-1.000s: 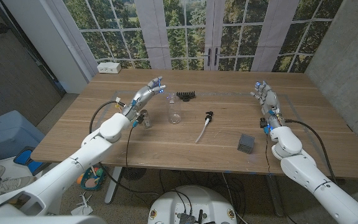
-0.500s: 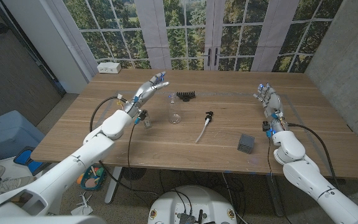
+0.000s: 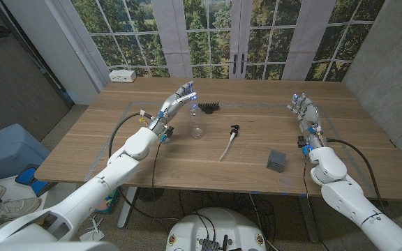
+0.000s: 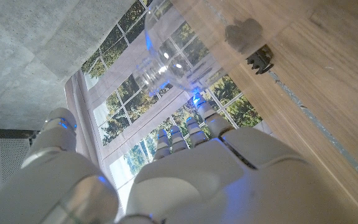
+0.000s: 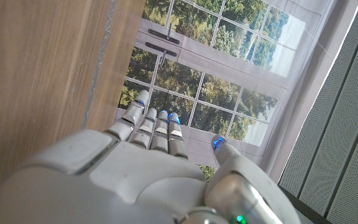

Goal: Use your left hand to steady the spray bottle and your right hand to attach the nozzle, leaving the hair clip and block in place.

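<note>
A clear, uncapped spray bottle (image 3: 196, 124) stands upright on the wooden table (image 3: 152, 157) left of the middle. My left hand (image 3: 176, 102) is just to its left, fingers stretched out past its neck, holding nothing. In the left wrist view the bottle (image 4: 166, 56) looms close beyond my fingertips (image 4: 194, 118), with the hair clip (image 4: 258, 58) past it. The nozzle (image 3: 234, 130), a black cap with a white tube, lies to the right of the bottle. My right hand (image 3: 306, 111) stands open at the far right, fingers straight (image 5: 157, 127).
A black hair clip (image 3: 209, 107) lies just behind the bottle. A small grey block (image 3: 277, 160) sits near the front right, between the nozzle and my right arm. A white power strip (image 3: 123, 75) lies at the back left corner.
My left hand has moved right and closer to the bottle, its fingers now beside the neck. My right hand has drifted slightly to the right. The objects have not moved.
</note>
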Controlling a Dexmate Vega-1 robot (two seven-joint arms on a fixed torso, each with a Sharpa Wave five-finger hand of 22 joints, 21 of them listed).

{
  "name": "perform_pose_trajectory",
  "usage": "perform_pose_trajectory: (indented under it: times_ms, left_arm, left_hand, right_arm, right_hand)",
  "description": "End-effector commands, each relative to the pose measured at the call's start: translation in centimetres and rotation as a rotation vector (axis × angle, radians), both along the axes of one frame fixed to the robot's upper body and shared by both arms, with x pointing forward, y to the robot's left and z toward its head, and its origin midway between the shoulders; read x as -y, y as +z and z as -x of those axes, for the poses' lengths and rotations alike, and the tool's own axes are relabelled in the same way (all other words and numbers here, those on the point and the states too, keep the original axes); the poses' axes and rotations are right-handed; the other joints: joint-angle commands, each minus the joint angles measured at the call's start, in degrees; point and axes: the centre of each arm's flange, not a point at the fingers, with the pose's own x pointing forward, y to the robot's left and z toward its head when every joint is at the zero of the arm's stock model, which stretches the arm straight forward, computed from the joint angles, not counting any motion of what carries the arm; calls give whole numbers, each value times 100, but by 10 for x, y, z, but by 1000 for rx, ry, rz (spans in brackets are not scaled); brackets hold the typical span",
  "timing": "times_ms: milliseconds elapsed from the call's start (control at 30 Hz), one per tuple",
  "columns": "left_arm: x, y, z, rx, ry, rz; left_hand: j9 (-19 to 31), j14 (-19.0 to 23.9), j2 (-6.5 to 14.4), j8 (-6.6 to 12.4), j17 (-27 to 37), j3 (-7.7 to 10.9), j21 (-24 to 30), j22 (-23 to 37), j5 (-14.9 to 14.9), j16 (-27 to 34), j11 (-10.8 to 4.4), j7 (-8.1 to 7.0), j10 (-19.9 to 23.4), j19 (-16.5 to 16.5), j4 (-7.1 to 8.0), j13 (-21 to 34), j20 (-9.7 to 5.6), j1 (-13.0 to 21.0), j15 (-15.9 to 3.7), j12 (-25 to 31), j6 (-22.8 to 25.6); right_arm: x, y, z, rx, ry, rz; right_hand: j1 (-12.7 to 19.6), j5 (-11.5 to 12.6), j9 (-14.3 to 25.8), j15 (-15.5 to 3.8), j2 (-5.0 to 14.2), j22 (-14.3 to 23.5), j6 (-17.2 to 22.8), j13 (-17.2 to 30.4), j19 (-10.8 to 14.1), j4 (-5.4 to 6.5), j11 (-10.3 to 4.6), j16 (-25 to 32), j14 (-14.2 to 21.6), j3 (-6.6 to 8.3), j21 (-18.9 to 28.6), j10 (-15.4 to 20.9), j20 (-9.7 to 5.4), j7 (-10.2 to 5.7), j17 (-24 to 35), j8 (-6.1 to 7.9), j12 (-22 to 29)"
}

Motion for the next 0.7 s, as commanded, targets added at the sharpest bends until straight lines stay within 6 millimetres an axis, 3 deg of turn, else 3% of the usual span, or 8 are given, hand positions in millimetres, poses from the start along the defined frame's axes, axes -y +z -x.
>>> perform_pose_trajectory:
  times_ms: [33,400,700]
  left_arm:
    - [21,-22,-3,-55,-12,40]
    - [26,-42,0,-113,50,45]
    - [14,-53,8,-136,119,42]
  left_hand:
    - [23,-34,-1,-25,26,-47,-23,14,42,-14,-12,-7,-64,-27,-2,11,-49,86,-307,-12,-70]
    - [26,-53,39,-58,24,-72,-35,12,92,-15,29,58,-79,-23,-24,13,-55,222,-277,-18,-114]
    - [29,-82,58,-78,24,-90,-48,11,131,-20,60,96,-92,-28,-36,15,-41,346,-224,-22,-138]
  right_arm:
    - [4,7,4,7,9,3]
    - [5,17,-1,23,31,21]
    - [2,18,-6,20,49,11]
  right_hand:
    - [-56,2,11,-8,57,17,77,12,70,3,-19,8,86,-6,-25,66,-7,-7,3,21,62]
    - [-82,4,12,0,48,19,122,3,111,-1,-12,4,131,-2,-42,112,7,-7,-26,30,72]
    - [-100,3,12,4,42,20,151,-6,148,-15,-12,4,167,-4,-60,134,15,2,-48,32,72]
